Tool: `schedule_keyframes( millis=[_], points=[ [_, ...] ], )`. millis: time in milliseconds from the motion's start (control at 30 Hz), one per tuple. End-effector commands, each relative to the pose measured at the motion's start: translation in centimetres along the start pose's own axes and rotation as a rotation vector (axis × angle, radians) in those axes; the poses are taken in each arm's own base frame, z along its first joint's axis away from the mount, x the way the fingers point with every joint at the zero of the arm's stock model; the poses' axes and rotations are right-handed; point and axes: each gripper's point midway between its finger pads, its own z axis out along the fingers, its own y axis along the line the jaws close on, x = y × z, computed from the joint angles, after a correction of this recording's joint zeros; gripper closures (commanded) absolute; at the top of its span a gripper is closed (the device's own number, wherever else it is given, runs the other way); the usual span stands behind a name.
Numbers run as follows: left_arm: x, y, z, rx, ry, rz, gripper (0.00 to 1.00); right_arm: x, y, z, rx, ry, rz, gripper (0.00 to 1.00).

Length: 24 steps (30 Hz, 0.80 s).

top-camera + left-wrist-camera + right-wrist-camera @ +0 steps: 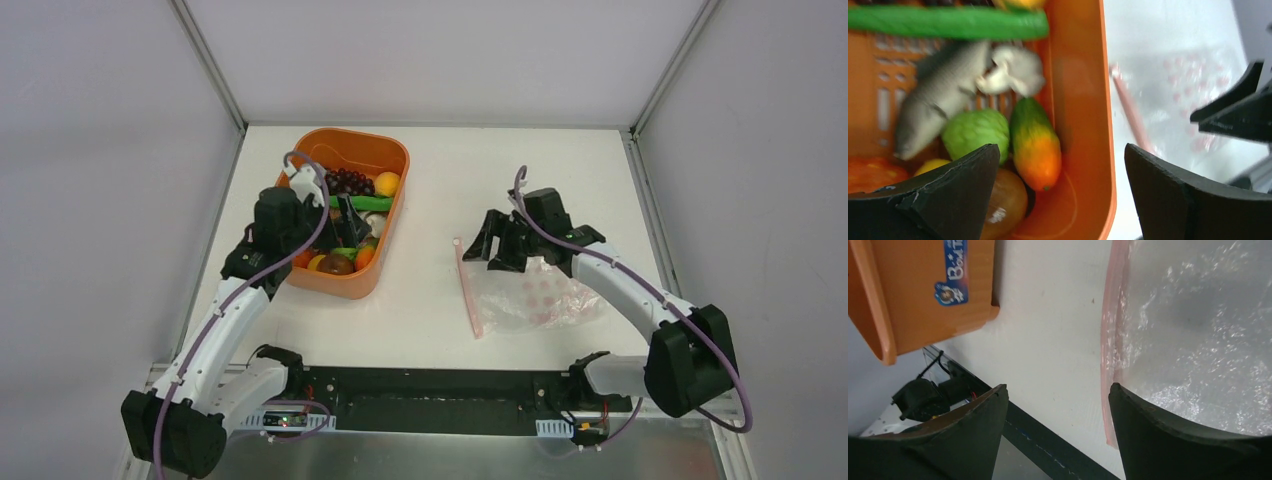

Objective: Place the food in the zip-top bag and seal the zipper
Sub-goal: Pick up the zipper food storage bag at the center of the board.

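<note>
The food lies in an orange basket (390, 150): a purple grape bunch (348, 181), a green pod (948, 22), a grey fish (938, 95), a green round fruit (975, 132), a green-orange fruit (1035, 145) and a brown fruit (1005, 202). My left gripper (352, 232) hangs open over the basket's middle, holding nothing (1060, 150). The zip-top bag (535, 295) lies flat to the right, its pink zipper (467, 290) facing the basket. My right gripper (493, 250) is open well above the zipper's far end (1058, 387), one finger over the bag's edge (1110, 330).
A strip of bare white table (430, 270) separates basket and bag. White walls enclose the table on the left, the back and the right. The black base rail (430, 400) runs along the near edge. The right gripper's fingers (1243, 110) show at the right of the left wrist view.
</note>
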Motion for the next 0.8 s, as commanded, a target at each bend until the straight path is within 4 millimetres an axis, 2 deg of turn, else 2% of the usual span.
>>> schedule_keyframes(
  millis=[0,67,167,333,433,767],
  points=[
    [4.8,-1.8,0.2,0.067,0.127,0.103,0.00,3.1,-1.5,1.3,0.084,0.064,-0.066,0.26],
    [6.1,-1.8,0.5,0.037,0.174,0.142,0.00,3.8,-2.4,2.2,0.148,0.079,-0.085,0.30],
    [7.7,-1.7,1.1,0.014,0.227,0.164,0.06,3.9,-4.0,3.2,0.265,0.064,-0.102,0.37],
    [9.6,-1.4,1.4,-0.014,0.304,0.223,0.09,3.8,-5.1,4.5,0.369,0.038,-0.151,0.37],
    [11.0,-1.8,1.3,-0.007,0.353,0.252,0.12,3.3,-5.8,5.1,0.436,0.008,-0.182,0.39],
    [13.9,-3.5,-0.2,0.051,0.385,0.226,0.18,2.6,-6.0,6.3,0.503,-0.044,-0.274,0.41]
  ],
)
